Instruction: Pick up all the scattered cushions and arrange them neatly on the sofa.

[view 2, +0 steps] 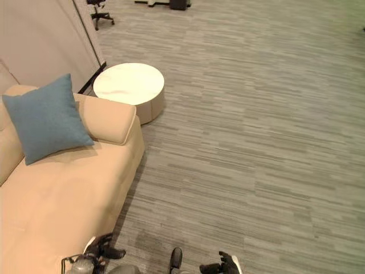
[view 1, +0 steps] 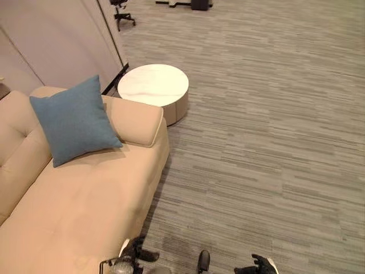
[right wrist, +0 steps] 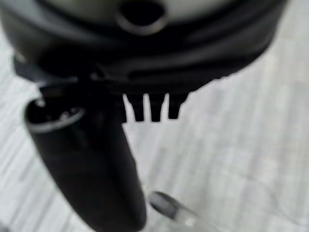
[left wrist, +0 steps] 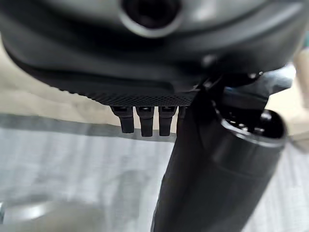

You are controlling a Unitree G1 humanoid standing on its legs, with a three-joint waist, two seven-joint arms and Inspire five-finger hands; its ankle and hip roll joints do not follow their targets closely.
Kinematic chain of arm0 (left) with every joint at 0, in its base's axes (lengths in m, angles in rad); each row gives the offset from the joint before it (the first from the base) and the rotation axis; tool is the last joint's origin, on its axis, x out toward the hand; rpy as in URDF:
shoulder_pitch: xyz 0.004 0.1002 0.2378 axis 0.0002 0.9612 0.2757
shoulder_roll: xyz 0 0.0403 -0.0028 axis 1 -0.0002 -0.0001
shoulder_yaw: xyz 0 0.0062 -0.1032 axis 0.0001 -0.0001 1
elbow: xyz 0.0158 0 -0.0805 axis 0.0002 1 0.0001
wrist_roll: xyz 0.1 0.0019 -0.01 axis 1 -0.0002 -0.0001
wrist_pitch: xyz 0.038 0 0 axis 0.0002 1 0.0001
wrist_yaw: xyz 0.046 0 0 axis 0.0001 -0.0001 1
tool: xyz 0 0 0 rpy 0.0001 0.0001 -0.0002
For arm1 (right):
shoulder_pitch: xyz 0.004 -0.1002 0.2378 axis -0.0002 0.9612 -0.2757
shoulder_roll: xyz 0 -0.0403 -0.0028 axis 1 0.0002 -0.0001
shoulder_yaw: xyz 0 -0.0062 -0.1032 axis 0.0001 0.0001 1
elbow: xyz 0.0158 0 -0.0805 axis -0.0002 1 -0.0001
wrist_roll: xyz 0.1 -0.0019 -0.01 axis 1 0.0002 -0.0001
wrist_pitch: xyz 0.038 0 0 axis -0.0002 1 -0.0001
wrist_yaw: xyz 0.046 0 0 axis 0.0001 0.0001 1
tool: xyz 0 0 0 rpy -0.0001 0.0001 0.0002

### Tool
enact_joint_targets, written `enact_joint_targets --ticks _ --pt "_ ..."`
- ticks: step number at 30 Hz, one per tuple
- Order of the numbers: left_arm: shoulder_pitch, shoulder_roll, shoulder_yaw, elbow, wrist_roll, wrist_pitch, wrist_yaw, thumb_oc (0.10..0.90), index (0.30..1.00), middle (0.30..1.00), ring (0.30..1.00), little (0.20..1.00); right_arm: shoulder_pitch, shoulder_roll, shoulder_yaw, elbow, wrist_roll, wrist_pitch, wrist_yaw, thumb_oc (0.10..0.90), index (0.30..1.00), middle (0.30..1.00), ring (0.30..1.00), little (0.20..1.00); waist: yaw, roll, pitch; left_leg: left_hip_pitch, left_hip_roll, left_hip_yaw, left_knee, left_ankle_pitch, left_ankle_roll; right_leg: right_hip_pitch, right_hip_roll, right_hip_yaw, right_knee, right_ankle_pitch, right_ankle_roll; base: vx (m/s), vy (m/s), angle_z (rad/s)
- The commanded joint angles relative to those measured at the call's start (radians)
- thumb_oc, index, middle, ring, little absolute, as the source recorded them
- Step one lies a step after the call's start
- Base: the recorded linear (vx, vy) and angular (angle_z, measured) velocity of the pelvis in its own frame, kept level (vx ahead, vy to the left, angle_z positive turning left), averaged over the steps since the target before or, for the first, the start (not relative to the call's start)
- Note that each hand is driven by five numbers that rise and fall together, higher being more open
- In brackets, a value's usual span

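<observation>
Both hands hanging low, fingers relaxed, holding nothing: left hand, right hand. 1 square blue fabric cushion leaning upright on beige upholstered sofa, ahead-left; left hand nearer.

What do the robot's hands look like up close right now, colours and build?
Both are dark, nearly black. In its wrist view the left hand shows a broad rounded body with a finely ribbed lower edge, a row of short black fingers and a thick glossy black thumb. The right hand is built the same, with blunt black fingers. From the head views, each hand shows a small white patch.
</observation>
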Motion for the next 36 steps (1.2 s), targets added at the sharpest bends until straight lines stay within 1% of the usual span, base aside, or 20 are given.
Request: enact_joint_targets --ticks 1,2,4,6,7,8,10,12,13,15,16,20,23,24,28,31,33,34,35,36 --pt "-0.025 0.002 -0.027 0.018 0.004 -0.016 0.022 0.800 0.900 0.900 0.900 0.900 0.037 -0.060 -0.013 -0.013 0.032 -0.017 -0.044 0.800 0.900 0.900 0.900 0.900 -0.008 0.012 0.027 0.030 0.007 0.026 -0.284 0.029 0.017 0.016 -0.043 0.011 0.068 -0.087 0.202 0.26 0.004 0.41" --pt "-0.024 -0.001 -0.027 0.026 0.008 -0.015 0.021 0.800 0.900 0.900 0.900 0.900 0.040 -0.061 -0.014 -0.013 0.029 -0.019 -0.047 0.800 0.900 0.900 0.900 0.900 -0.008 0.016 0.025 0.022 0.000 0.031 -0.343 0.047 0.014 0.028 -0.038 0.007 0.059 -0.094 0.205 0.16 0.019 0.41" --pt "-0.021 -0.006 -0.026 0.039 0.015 -0.013 0.023 0.800 0.900 0.900 0.900 0.900 0.044 -0.058 -0.013 -0.018 0.025 -0.022 -0.055 0.800 0.900 0.900 0.900 0.900 -0.001 0.033 0.017 -0.003 -0.009 0.045 -0.458 0.120 0.007 0.056 -0.012 0.004 0.044 -0.110 0.206 0.25 0.030 0.16" --pt "-0.015 -0.007 -0.028 0.040 0.017 -0.016 0.023 0.800 0.900 0.900 0.900 0.900 0.046 -0.053 -0.009 -0.027 0.022 -0.022 -0.058 0.800 0.900 0.900 0.900 0.900 0.009 0.045 0.018 -0.027 -0.012 0.068 -0.518 0.183 -0.004 0.090 0.008 0.011 0.036 -0.127 0.205 0.21 0.031 0.12" --pt "-0.015 -0.007 -0.028 0.040 0.017 -0.016 0.023 0.800 0.900 0.900 0.900 0.900 0.047 -0.053 -0.009 -0.027 0.022 -0.021 -0.058 0.800 0.900 0.900 0.900 0.900 0.009 0.044 0.018 -0.025 -0.013 0.068 -0.520 0.184 -0.004 0.091 0.007 0.012 0.036 -0.128 0.205 0.27 0.090 0.14" --pt "0.002 -0.009 -0.021 0.047 0.017 -0.013 0.023 0.800 0.900 0.900 0.900 0.900 0.059 -0.043 0.002 -0.044 -0.001 -0.019 -0.056 0.800 0.900 0.900 0.900 0.900 0.012 0.047 0.004 0.012 -0.011 0.071 -0.566 0.181 0.007 0.102 0.014 0.023 0.055 -0.149 0.206 0.26 0.100 -0.08" --pt "0.012 -0.006 -0.011 0.051 0.015 -0.011 0.025 0.800 0.900 0.900 0.900 0.900 0.064 -0.037 0.013 -0.052 -0.021 -0.016 -0.054 0.800 0.900 0.900 0.900 0.900 0.015 0.045 -0.010 0.028 -0.025 0.053 -0.558 0.169 0.018 0.105 0.003 0.026 0.098 -0.163 0.211 0.29 0.135 -0.42" --pt "0.013 0.004 0.000 0.049 0.010 -0.013 0.029 0.800 0.900 0.900 0.900 0.900 0.061 -0.028 0.028 -0.078 -0.054 -0.016 -0.050 0.800 0.900 0.900 0.900 0.900 0.027 0.042 -0.022 0.059 -0.040 0.048 -0.543 0.133 0.042 0.083 -0.026 0.026 0.220 -0.170 0.234 0.20 0.153 -0.31" --pt "0.012 0.008 0.004 0.043 0.009 -0.013 0.030 0.800 0.900 0.900 0.900 0.900 0.057 -0.028 0.030 -0.087 -0.064 -0.015 -0.047 0.800 0.900 0.900 0.900 0.900 0.029 0.046 -0.022 0.071 -0.044 0.044 -0.538 0.118 0.053 0.058 -0.040 0.021 0.288 -0.161 0.245 0.11 0.123 0.01" --pt "0.007 0.019 0.005 0.034 0.004 -0.016 0.036 0.800 0.900 0.900 0.900 0.900 0.046 -0.025 0.039 -0.112 -0.077 -0.013 -0.045 0.800 0.900 0.900 0.900 0.900 0.020 0.059 -0.013 0.102 -0.048 0.027 -0.538 0.099 0.077 -0.017 -0.061 0.030 0.442 -0.106 0.267 0.13 0.099 -0.01" --pt "0.006 0.037 0.004 0.020 0.003 -0.013 0.032 0.800 0.900 0.900 0.900 0.900 -0.023 -0.079 0.009 -0.113 -0.040 0.006 -0.026 0.800 0.900 0.900 0.900 0.900 0.017 0.067 -0.004 0.134 -0.052 -0.004 -0.536 0.083 0.088 -0.068 -0.072 0.038 0.516 -0.079 0.268 0.22 -0.001 0.15" --pt "0.018 0.050 0.003 0.028 -0.001 -0.025 0.024 0.800 0.900 0.900 0.900 0.900 -0.018 -0.086 0.023 -0.125 -0.008 -0.022 -0.015 0.800 0.900 0.900 0.900 0.900 0.003 0.072 0.000 0.179 -0.047 -0.045 -0.548 0.060 0.080 -0.123 -0.078 0.066 0.398 -0.101 0.248 0.18 -0.112 0.48" --pt "0.018 0.045 -0.001 0.042 0.003 -0.027 0.021 0.800 0.900 0.900 0.900 0.900 -0.016 -0.086 0.026 -0.130 0.008 -0.023 -0.008 0.800 0.900 0.900 0.900 0.900 -0.018 0.064 0.004 0.204 -0.052 -0.089 -0.541 0.038 0.067 -0.147 -0.064 0.171 0.293 -0.073 0.257 0.17 -0.180 0.45" --pt "0.016 0.045 -0.002 0.049 0.006 -0.026 0.016 0.800 0.900 0.900 0.900 0.900 -0.023 -0.092 0.022 -0.121 0.018 -0.021 -0.001 0.800 0.900 0.900 0.900 0.900 -0.018 0.057 0.003 0.212 -0.056 -0.107 -0.539 0.032 0.061 -0.141 -0.060 0.188 0.261 -0.065 0.256 0.16 -0.229 0.81" --pt "0.024 0.039 0.009 0.080 0.005 -0.027 0.009 0.800 0.900 0.900 0.900 0.900 -0.034 -0.107 0.021 -0.082 0.035 -0.027 0.014 0.800 0.900 0.900 0.900 0.900 -0.005 0.034 -0.022 0.225 -0.039 -0.143 -0.540 0.024 0.029 -0.076 -0.067 0.149 0.161 -0.055 0.253 0.15 -0.250 0.79" --pt "0.009 0.035 0.002 0.081 0.004 -0.025 -0.002 0.800 0.900 0.900 0.900 0.900 -0.043 -0.130 0.017 -0.066 0.063 -0.038 0.018 0.800 0.900 0.900 0.900 0.900 0.004 0.025 -0.019 0.177 -0.010 -0.158 -0.507 0.043 -0.004 -0.031 -0.059 0.099 0.110 -0.074 0.234 0.06 -0.275 0.49" --pt "0.002 0.031 -0.005 0.073 0.002 -0.022 -0.002 0.800 0.900 0.900 0.900 0.900 -0.036 -0.136 0.013 -0.063 0.071 -0.039 0.014 0.800 0.900 0.900 0.900 0.900 0.003 0.020 -0.010 0.139 -0.003 -0.130 -0.473 0.055 -0.010 -0.014 -0.060 0.066 0.098 -0.086 0.218 0.00 -0.136 0.75" --pt "-0.006 0.030 -0.012 0.065 -0.002 -0.023 -0.002 0.800 0.900 0.900 0.900 0.900 -0.035 -0.141 0.006 -0.059 0.079 -0.040 0.011 0.800 0.900 0.900 0.900 0.900 0.001 0.015 -0.001 0.104 0.002 -0.097 -0.436 0.065 -0.012 -0.006 -0.067 0.041 0.091 -0.088 0.214 -0.02 -0.160 1.24" --pt "-0.015 0.027 -0.019 0.048 -0.007 -0.024 -0.003 0.800 0.900 0.900 0.900 0.900 -0.028 -0.141 0.002 -0.052 0.089 -0.040 0.008 0.800 0.900 0.900 0.900 0.900 -0.002 0.008 0.008 0.063 0.011 -0.026 -0.391 0.066 -0.007 0.012 -0.072 -0.003 0.075 -0.091 0.206 -0.01 -0.160 1.20" --pt "-0.014 0.026 -0.020 0.045 -0.007 -0.025 -0.005 0.800 0.900 0.900 0.900 0.900 -0.023 -0.139 0.003 -0.046 0.091 -0.040 0.009 0.800 0.900 0.900 0.900 0.900 -0.003 0.007 0.007 0.053 0.009 0.007 -0.388 0.062 0.000 0.026 -0.072 -0.030 0.063 -0.092 0.207 0.07 -0.160 1.52"
